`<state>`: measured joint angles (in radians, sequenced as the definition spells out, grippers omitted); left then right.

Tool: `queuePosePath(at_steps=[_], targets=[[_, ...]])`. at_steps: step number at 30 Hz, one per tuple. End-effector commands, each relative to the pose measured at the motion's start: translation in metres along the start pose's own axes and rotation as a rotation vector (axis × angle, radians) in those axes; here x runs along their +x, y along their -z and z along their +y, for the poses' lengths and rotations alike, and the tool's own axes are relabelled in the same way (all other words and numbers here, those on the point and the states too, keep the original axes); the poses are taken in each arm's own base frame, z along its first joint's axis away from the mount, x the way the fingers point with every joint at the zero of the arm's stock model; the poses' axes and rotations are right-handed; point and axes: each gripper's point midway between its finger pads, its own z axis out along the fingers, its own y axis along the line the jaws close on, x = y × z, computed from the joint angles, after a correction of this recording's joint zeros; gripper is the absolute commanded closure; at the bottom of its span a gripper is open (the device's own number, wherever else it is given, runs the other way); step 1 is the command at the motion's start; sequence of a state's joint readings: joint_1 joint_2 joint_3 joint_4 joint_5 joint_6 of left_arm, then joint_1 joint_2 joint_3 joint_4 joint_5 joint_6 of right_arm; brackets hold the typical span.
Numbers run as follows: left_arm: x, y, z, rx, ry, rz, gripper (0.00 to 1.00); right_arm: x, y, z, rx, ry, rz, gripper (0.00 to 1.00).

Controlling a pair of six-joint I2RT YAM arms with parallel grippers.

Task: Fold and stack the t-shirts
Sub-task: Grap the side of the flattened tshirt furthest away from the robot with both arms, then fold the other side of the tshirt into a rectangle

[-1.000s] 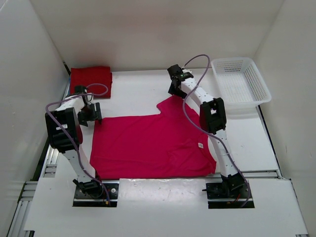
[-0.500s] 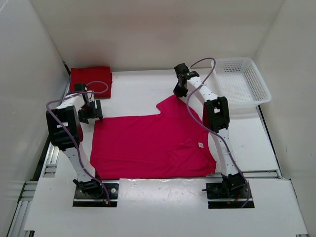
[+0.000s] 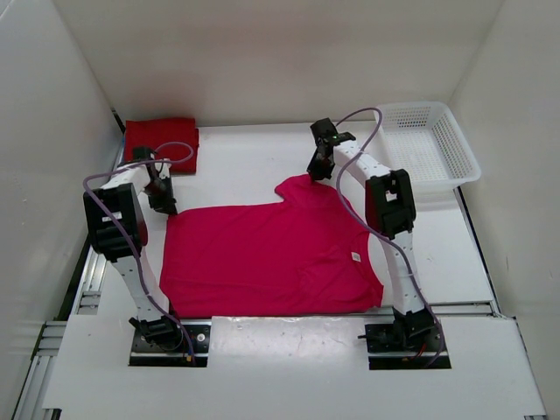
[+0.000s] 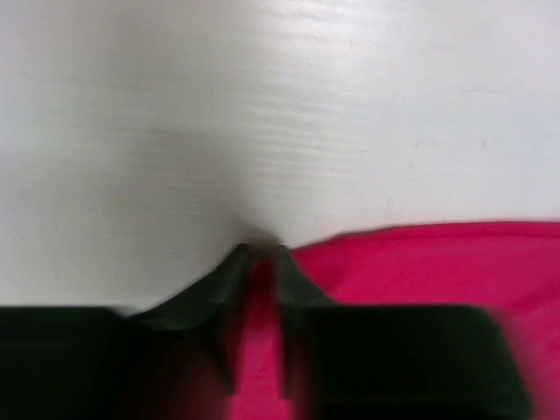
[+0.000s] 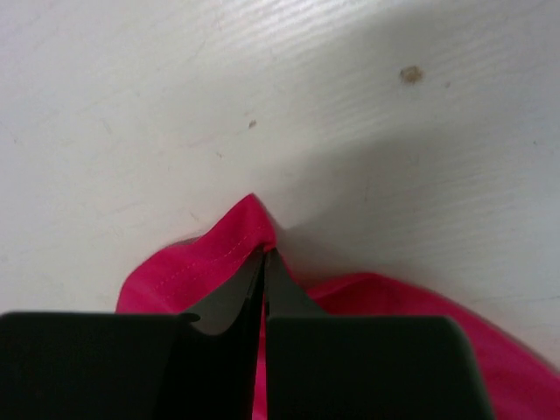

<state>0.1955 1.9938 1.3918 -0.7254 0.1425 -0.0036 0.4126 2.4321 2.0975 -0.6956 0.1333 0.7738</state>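
A pink-magenta t-shirt (image 3: 271, 258) is spread flat over the middle of the table (image 3: 236, 162). Its bottom hem lies toward the left edge and its neck toward the right edge. One long side runs along the near edge, between the two arm bases. A sleeve juts out toward the far edge on the right part of the cloth. A small white label (image 3: 355, 257) is seen on the shirt near the right arm.

The left gripper (image 3: 163, 203) is set down at the shirt's far left corner. In the left wrist view its fingers (image 4: 229, 284) stand narrow, with a thin slit between them. Pink cloth is seen in that slit, but the picture is blurred. Whether the cloth is actually clamped cannot be told.

The right gripper (image 3: 315, 168) is placed at the tip of the sleeve that points to the far edge. In the right wrist view its fingers (image 5: 289, 302) are pressed together on a small peak of pink hem. The hem is pinched up off the table surface there.

A dark red t-shirt (image 3: 161, 138) lies folded in a compact rectangle at the far left corner of the table, well apart from the spread shirt. A white mesh basket (image 3: 429, 149) stands at the far right corner, and nothing is seen in it.
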Motion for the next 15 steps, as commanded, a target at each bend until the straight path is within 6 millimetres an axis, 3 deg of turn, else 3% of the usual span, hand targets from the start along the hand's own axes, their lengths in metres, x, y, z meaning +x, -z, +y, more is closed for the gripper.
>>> queuePosePath(at_steps=[1,2,7,9,10,11,12,13,14,15], targets=[[0.02,-0.006,-0.012,0.082,0.013,0.078,0.78,-0.006,0.037,0.022,-0.082,0.055,-0.037,0.99],[0.024,-0.005,-0.013,0.082,0.016,0.093,0.89,-0.01,0.046,0.024,-0.096,0.065,-0.051,0.99],[0.015,0.012,-0.011,0.058,0.007,0.048,0.89,-0.006,0.09,0.033,-0.142,0.161,-0.099,0.99],[0.003,0.034,-0.01,0.015,-0.015,-0.022,0.89,0.003,0.116,0.02,-0.13,0.187,-0.121,0.99],[0.002,0.042,-0.013,-0.002,-0.031,-0.041,0.89,0.005,0.149,0.022,-0.166,0.193,-0.151,0.99],[0.002,0.057,-0.011,-0.021,-0.035,-0.078,0.89,0.029,0.142,0.0,-0.123,0.206,-0.115,0.99],[0.003,0.064,-0.01,-0.056,-0.045,-0.095,0.89,0.032,0.149,-0.009,-0.12,0.212,-0.138,0.99],[0.005,0.071,-0.007,-0.076,-0.045,-0.107,0.89,0.04,0.18,-0.011,-0.15,0.224,-0.175,0.99],[0.012,0.08,-0.008,-0.092,-0.056,-0.125,0.89,0.063,0.172,-0.041,-0.094,0.232,-0.134,0.99],[0.017,0.084,-0.009,-0.107,-0.064,-0.13,0.89,0.074,0.179,-0.05,-0.089,0.243,-0.136,0.99]])
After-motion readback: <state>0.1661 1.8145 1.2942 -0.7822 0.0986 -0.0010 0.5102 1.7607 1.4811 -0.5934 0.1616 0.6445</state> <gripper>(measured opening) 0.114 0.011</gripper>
